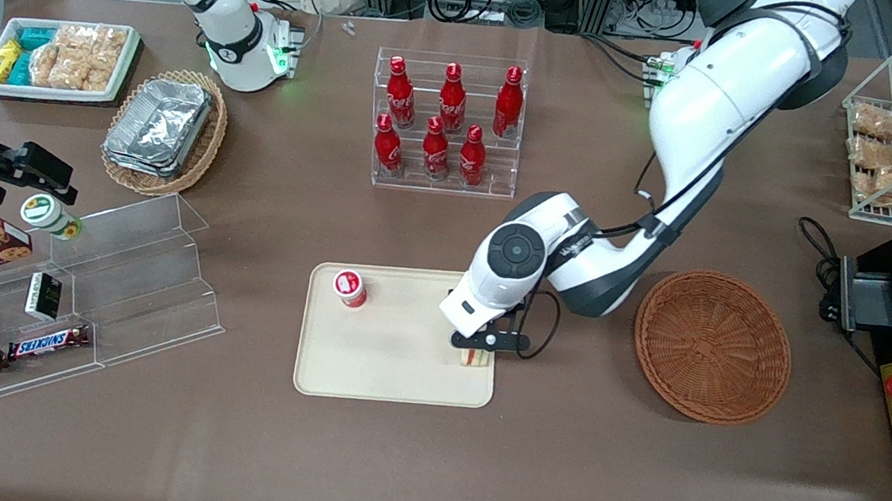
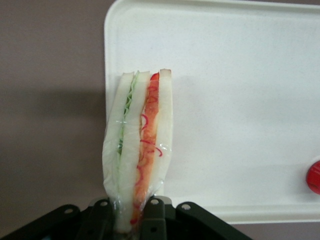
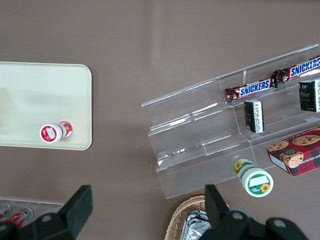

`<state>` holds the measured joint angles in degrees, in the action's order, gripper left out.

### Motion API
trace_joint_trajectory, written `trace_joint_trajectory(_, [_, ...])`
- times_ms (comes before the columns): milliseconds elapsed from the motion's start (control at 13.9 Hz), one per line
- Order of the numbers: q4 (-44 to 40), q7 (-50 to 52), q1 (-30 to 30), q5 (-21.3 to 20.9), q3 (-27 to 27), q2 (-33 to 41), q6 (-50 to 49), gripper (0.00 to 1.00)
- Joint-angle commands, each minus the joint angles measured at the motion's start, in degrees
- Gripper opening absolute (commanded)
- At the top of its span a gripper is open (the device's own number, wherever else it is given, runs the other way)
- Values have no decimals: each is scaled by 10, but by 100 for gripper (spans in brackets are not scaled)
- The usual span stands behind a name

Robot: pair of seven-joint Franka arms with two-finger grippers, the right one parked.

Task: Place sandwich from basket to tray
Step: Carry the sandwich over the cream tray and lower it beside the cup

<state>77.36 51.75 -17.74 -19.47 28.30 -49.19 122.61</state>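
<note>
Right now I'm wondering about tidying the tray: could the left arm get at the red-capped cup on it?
Probably not yet: the gripper, over the tray, is shut on the sandwich. Nothing stands between it and the red-capped cup.

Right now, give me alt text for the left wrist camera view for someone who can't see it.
The gripper is shut on the wrapped sandwich, held on edge over the rim of the cream tray, part above the brown table. A red-topped cup peeks in at the frame's edge.
</note>
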Motion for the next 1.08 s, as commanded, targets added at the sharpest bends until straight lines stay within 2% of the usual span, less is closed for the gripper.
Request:
trace_joint_trajectory(0, [-28, 27, -37, -14, -32, -21, 11, 0])
trace_joint_trajectory(144, [-25, 27, -37, -14, -33, -22, 21, 0])
trace_joint_trajectory(216, [-25, 25, -37, -14, -33, -22, 21, 5])
trace_joint_trajectory(288, [-23, 20, -36, -15, -33, -21, 21, 47])
trace_joint_trajectory(360, [-23, 19, -36, -21, -34, -21, 21, 98])
trace_joint_trajectory(504, [-23, 21, -29, -52, -33, -10, 18, 100])
trace_joint_trajectory(720, [-21, 27, -26, -48, -33, 36, -24, 100])
trace_joint_trajectory(1008, [11, 20, 25, -28, -29, 143, -139, 100])
